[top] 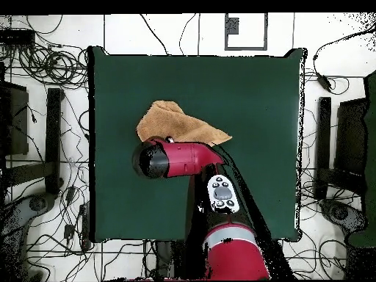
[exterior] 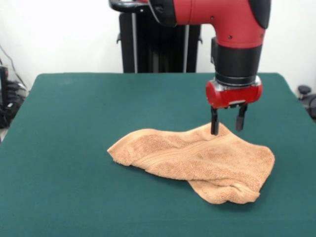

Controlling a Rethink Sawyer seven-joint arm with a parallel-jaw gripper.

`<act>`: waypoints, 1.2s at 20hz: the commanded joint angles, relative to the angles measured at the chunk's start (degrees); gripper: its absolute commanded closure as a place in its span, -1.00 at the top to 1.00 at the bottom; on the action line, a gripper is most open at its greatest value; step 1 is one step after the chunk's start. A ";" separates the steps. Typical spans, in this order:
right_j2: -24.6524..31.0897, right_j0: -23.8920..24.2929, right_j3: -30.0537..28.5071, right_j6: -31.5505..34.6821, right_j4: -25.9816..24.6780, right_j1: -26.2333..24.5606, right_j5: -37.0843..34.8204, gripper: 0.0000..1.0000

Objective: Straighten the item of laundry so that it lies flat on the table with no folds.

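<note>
pincer (exterior: 227, 126) spread wide, empty, fingertips hovering above the crumpled towel's (exterior: 197, 160) far edge

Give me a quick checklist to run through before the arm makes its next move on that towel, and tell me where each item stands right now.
1. Gripper open: ok, the two fingers stand apart.
2. Gripper over the towel: ok, both fingertips hang in the air above the far edge.
3. Fabric between the fingers: not yet, no cloth visibly pinched.
4. Towel flat: not ok, it lies bunched, with a folded-under layer at the near corner.
5. Towel fully on the table: ok, green cloth shows all around it in the front view.
6. Room to spread: ok, open table on every side; the overhead view has the arm covering part of the towel.
</note>
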State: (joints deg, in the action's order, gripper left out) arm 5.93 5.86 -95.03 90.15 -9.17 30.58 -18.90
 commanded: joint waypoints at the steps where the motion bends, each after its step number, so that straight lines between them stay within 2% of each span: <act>1: -0.70 -2.28 -2.41 11.81 1.42 -5.52 0.45 1.00; 10: -2.78 -4.06 -1.77 12.58 2.00 -8.72 0.20 1.00; 17: -2.29 -3.98 -1.21 12.18 3.05 -10.69 -0.84 1.00; 24: -2.14 -3.34 0.81 11.53 3.25 -14.27 1.15 1.00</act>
State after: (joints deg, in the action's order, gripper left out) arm 2.63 3.95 -94.96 90.15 -8.20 23.88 -18.89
